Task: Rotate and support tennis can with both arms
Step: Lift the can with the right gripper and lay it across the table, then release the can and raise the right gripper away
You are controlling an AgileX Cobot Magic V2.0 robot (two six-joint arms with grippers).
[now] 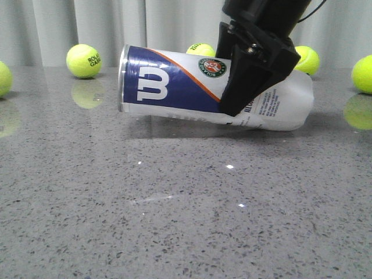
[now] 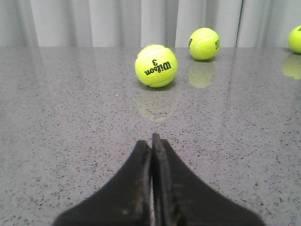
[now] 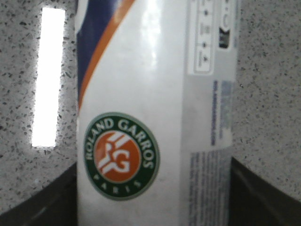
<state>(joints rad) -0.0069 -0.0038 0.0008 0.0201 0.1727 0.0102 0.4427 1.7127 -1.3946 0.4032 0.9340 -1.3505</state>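
The right gripper (image 1: 238, 113) has its black wedge fingers (image 1: 247, 87) clamped across the tennis can (image 1: 174, 81), one to each side of the body near the round Roland Garros emblem (image 3: 121, 155), as the right wrist view shows with the dark fingers flanking the white label. The can lies nearly on its side, tilted, with the silver-rimmed end toward the robot's left lifted clear of the grey table (image 1: 174, 221) and the rounded far end low, at or very near the surface (contact there cannot be told for certain). The left gripper (image 2: 152, 141) is pressed together on nothing, its tips meeting over bare tabletop, with a Wilson tennis ball (image 2: 156, 66) ahead of it and another ball (image 2: 204, 43) farther off; the can does not appear in its view at all. More balls sit along the curtain behind the can in the front view. By the look of it, the rotation is under way and carried by the right arm alone, so the supporting half is not yet begun. The next move likely calls for the right fingers to part, so that the can settles onto the table.
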